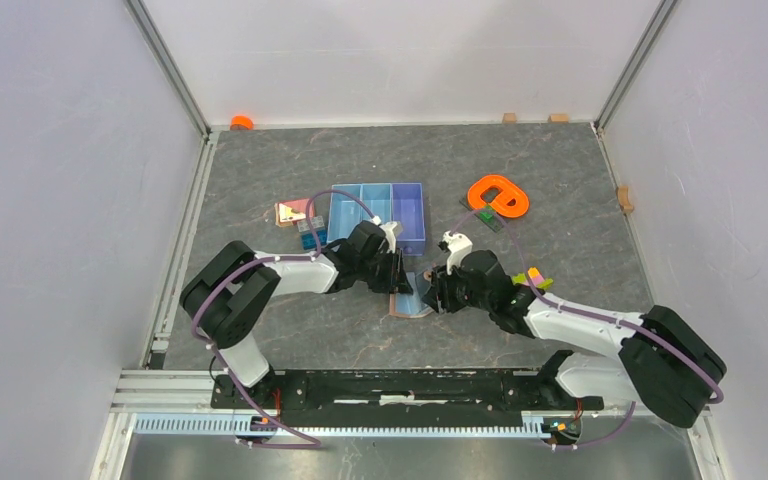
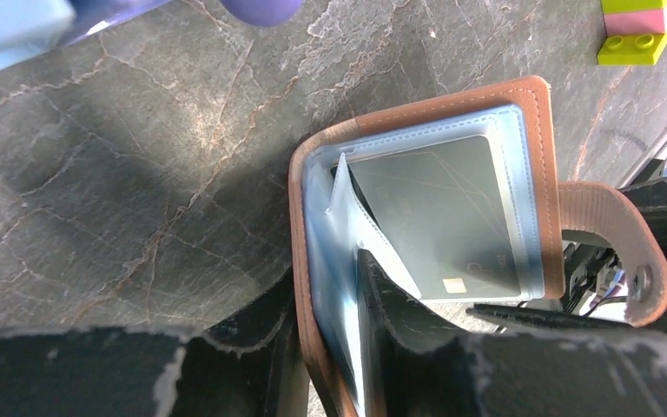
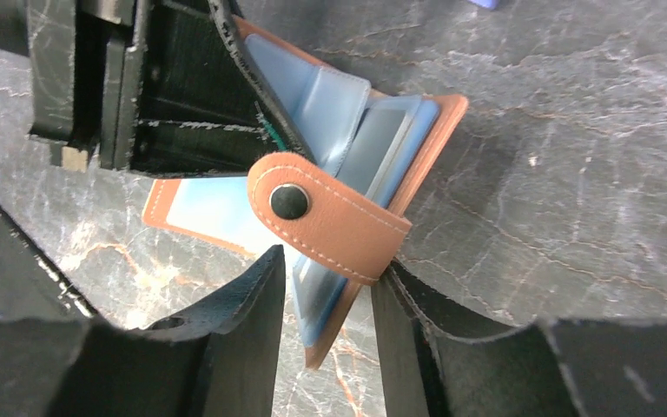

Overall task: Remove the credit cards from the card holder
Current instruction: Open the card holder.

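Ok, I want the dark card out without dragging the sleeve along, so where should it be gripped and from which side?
Take the dark card by its edge nearest the card holder's fold, where the clear sleeve gapes and seems to open. Come in from the fold side, pinching flat across both faces; the other edges lie under the sleeve.

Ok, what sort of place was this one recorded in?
Probably a lab robot cell, not a home: plain white walls box in a marble-look table, the arms are bolted to a metal rail at its near edge, and a blue tray sits beside toy bricks.
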Motion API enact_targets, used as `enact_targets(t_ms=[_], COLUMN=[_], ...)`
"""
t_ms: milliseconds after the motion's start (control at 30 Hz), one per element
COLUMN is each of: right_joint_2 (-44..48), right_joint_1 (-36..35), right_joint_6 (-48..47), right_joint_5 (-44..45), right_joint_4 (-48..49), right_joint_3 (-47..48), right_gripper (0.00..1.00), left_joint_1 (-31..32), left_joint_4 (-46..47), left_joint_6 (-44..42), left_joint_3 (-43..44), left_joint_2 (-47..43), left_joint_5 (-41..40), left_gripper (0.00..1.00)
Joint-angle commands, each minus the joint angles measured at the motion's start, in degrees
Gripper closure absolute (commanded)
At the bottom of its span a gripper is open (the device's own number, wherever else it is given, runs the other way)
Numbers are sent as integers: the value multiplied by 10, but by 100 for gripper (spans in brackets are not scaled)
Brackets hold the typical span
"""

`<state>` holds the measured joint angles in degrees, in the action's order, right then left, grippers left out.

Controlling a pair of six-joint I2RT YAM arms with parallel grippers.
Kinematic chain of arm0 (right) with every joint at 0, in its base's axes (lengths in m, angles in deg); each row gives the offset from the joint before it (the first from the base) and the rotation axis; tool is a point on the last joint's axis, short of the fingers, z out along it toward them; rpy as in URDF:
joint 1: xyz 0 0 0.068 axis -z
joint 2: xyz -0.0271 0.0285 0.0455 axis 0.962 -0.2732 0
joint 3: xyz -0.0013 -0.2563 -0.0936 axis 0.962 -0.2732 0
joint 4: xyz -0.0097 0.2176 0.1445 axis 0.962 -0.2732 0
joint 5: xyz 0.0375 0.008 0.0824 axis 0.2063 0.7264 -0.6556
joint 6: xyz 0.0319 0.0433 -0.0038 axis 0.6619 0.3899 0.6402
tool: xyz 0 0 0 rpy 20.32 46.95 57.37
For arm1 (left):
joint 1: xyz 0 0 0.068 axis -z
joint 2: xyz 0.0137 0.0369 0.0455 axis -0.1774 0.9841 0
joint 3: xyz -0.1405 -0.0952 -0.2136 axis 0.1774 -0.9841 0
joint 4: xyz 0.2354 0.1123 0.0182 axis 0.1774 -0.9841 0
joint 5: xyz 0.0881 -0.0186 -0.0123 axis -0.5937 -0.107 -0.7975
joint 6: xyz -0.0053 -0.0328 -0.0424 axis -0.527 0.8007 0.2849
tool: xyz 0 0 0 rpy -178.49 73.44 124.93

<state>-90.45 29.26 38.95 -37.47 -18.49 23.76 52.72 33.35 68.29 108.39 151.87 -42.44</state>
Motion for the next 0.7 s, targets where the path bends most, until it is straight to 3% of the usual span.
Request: enact_targets(t_ms=[0,300,667], right_joint_2=[10,-9,129], right_joint_1=[4,20,30], right_joint_6=[-7,-2,9], right_joint_5=[40,-9,51], right_joint_4=[-3,19,33], right_joint_3=[16,13,-42], right_gripper=[56,98,100], left_joint_1=[2,3,2], left_joint_4=[-26,-23,-56], left_joint_6=[-20,-23,-33], left_joint_3=[-3,-22,-78], left_joint_2=[-14,-62,-234], left_joint_5=[-7,-7,-142], left_gripper=[70,66,54])
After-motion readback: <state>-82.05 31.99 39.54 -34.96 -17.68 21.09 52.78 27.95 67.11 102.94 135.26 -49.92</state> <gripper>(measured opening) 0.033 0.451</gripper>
